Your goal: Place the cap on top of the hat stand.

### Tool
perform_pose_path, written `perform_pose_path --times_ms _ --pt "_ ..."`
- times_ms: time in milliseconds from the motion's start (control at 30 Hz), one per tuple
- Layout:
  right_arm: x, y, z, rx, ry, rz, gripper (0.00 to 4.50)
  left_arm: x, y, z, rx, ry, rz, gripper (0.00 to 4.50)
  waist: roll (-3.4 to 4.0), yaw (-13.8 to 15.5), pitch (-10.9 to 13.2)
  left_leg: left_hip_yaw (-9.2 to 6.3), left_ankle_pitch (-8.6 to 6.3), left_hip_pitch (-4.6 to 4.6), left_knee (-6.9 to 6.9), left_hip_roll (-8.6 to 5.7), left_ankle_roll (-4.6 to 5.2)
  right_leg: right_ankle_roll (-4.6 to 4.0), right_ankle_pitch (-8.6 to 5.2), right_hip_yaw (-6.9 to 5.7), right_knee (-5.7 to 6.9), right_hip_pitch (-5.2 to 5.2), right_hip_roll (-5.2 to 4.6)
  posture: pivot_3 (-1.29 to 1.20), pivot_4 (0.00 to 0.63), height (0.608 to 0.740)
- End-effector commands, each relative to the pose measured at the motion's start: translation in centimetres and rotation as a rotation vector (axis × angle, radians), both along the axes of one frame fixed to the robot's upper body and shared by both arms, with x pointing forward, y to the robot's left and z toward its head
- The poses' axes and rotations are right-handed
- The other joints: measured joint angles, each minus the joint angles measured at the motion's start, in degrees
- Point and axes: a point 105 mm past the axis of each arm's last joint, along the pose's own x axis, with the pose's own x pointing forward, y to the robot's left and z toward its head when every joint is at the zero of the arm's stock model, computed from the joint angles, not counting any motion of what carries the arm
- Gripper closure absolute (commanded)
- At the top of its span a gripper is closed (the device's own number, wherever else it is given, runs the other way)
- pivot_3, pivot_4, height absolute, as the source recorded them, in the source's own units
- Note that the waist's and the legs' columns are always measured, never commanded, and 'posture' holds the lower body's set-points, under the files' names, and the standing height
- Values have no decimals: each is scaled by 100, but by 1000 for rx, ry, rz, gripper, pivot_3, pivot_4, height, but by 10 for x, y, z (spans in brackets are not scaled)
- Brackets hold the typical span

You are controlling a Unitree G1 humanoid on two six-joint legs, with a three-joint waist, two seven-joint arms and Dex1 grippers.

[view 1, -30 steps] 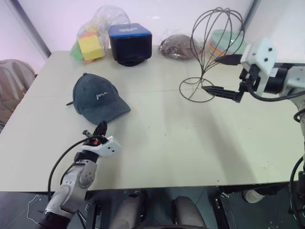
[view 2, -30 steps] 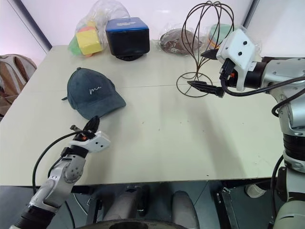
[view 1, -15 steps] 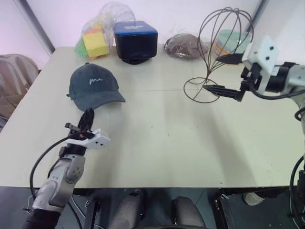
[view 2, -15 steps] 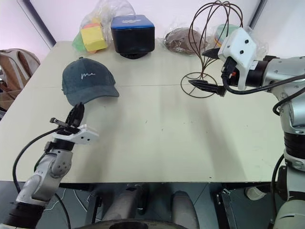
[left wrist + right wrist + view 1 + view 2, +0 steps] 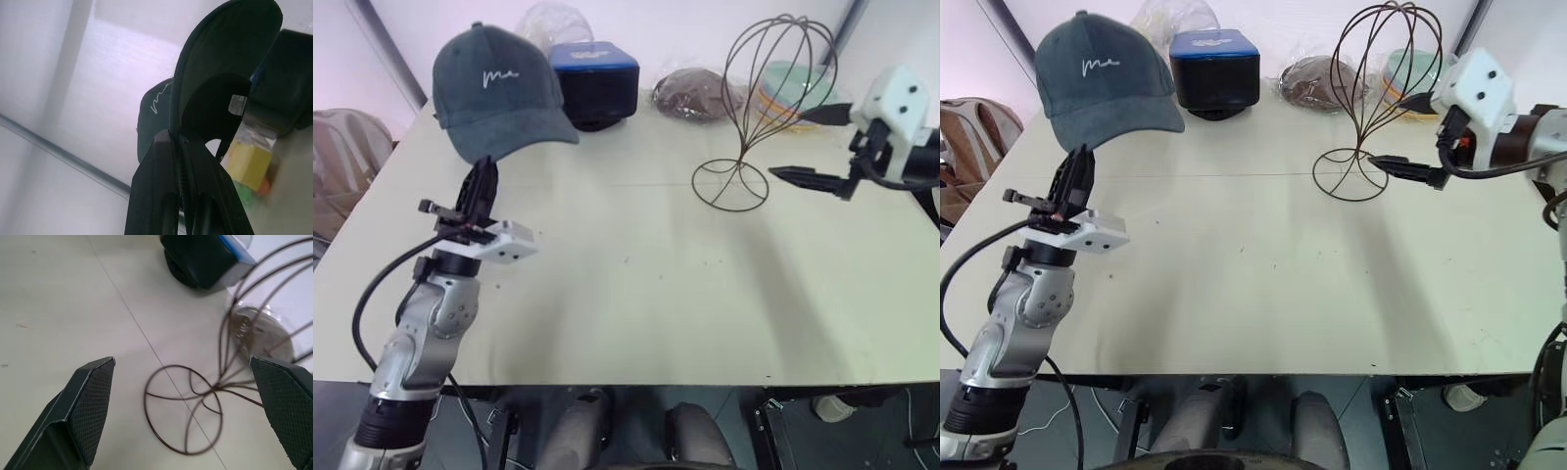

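Teal-grey cap pinched by its brim in left gripper – right gripper spread wide, empty, beside hat stand

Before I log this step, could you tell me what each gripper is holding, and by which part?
The left gripper pinches the dark teal-grey fabric cap by its brim edge. The right gripper, open beside the wire hat stand, holds nothing.

The teal-grey cap hung lifted off the table, brim pinched — the wire hat stand stood upright near the far right edge.
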Motion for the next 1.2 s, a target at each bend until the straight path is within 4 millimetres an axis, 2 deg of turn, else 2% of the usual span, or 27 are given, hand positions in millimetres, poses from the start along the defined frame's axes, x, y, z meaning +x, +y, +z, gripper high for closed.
perform_pose_path --times_ms 33,367,500,800,967,1200 --pt "-7 -11 27 -19 -104 -34 0 -6 -2 28 -17 -91 -38 4477 0 0 0 1 0 -1 0 0 0 0 0 -1 0 -1 0 0 150 740" --pt "-13 -32 18 -52 -93 -136 0 12 -28 62 -60 -115 -240 4477 -3 1 2 3 1 -1 4 1 0 1 1 -4 1 1 2 0 150 740" --pt "-16 -37 23 -6 -135 -165 0 23 -43 70 -61 -121 -304 4477 -4 -1 3 3 1 -2 11 -2 1 6 3 -6 1 5 2 0 150 740" --pt "-32 -32 40 304 -306 -225 0 40 -80 79 -55 -133 -441 4477 -16 -4 9 3 1 -3 26 2 3 8 4 -3 8 8 10 0 150 740" --pt "-49 -24 29 401 -320 -264 0 48 -98 83 -44 -135 -507 4477 -17 7 10 1 2 -5 32 0 3 9 4 -5 12 9 10 0 150 740" --pt "-64 -21 14 420 -299 -318 0 55 -118 93 -35 -156 -588 4477 -21 -4 12 2 2 -5 37 -1 5 14 7 -4 13 13 11 0 150 740"
